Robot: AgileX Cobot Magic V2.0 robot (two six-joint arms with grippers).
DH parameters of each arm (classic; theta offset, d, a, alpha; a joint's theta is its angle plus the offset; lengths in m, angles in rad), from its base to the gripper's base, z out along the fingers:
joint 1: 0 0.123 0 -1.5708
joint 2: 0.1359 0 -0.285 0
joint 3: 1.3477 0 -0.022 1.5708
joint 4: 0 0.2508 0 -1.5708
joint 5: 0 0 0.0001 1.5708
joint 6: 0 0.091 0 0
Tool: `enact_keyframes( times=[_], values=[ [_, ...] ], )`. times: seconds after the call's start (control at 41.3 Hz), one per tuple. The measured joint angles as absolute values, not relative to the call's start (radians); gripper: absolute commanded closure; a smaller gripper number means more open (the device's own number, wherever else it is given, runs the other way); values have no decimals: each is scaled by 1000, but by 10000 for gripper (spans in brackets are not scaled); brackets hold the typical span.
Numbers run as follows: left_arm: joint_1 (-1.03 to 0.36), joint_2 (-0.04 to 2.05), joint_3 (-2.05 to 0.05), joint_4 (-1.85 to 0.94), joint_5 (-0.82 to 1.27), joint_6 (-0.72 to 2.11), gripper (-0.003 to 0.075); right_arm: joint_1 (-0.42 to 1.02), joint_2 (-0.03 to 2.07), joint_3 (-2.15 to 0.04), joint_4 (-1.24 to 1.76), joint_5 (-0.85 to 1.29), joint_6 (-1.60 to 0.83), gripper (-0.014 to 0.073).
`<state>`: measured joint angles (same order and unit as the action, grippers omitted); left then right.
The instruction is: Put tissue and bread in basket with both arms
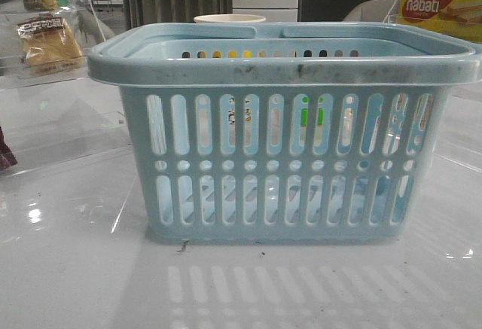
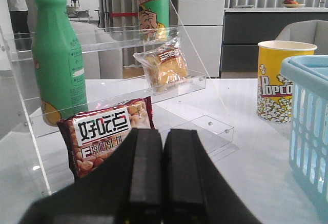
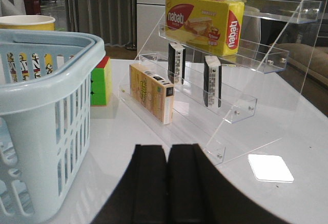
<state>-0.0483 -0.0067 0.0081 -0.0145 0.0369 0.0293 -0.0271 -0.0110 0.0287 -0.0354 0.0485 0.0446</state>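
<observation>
The light-blue basket fills the middle of the front view and nothing clearly lies in it. The bread, golden-brown in clear wrap, rests on a clear acrylic shelf ahead of my left gripper, which is shut and empty. It also shows at the far left as the bread. The tissue is a slim black pack standing upright on the other shelf, with a like pack beside it. My right gripper is shut, empty, short of that shelf. The basket stands beside it.
Green bottles, a peanut snack bag and a popcorn cup stand near the left shelf. The right shelf holds a nabati box and a yellow box. A colour cube sits by the basket.
</observation>
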Motion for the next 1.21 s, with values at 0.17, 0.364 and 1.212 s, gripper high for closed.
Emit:
enact_keyframes(
  times=[0.17,0.364,1.212],
  values=[
    [-48,-7,8,-15,37,29,630,-27,-11,29,-35,49,45,564],
    [-48,-7,8,-15,37,29,629,-27,-11,29,-35,49,45,564],
    [-48,-7,8,7,9,29,630,-27,-11,29,-35,49,45,564]
  ],
)
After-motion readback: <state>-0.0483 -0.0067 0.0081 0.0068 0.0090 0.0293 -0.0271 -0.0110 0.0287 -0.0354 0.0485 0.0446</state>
